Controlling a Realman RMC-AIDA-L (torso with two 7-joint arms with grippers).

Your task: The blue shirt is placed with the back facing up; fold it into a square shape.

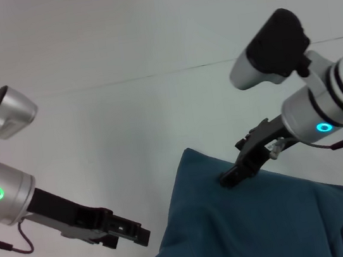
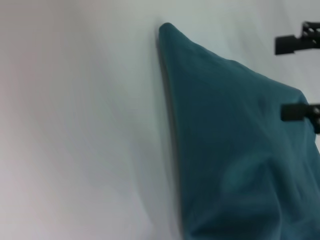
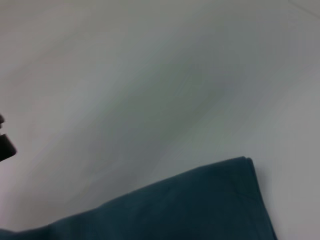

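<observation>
Dark teal-blue shirt [image 1: 262, 224], plain side up (no lettering showing), folded into a compact shape, lying on a white surface, far corner pointed

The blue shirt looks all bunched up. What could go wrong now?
1. The right gripper hovers over the blue shirt near its far edge; if it drags, the cloth might wrinkle more instead of lying flat.
2. The left gripper hangs beside the shirt, not touching it; with only one side handled, the fold could come out crooked, not square.
</observation>
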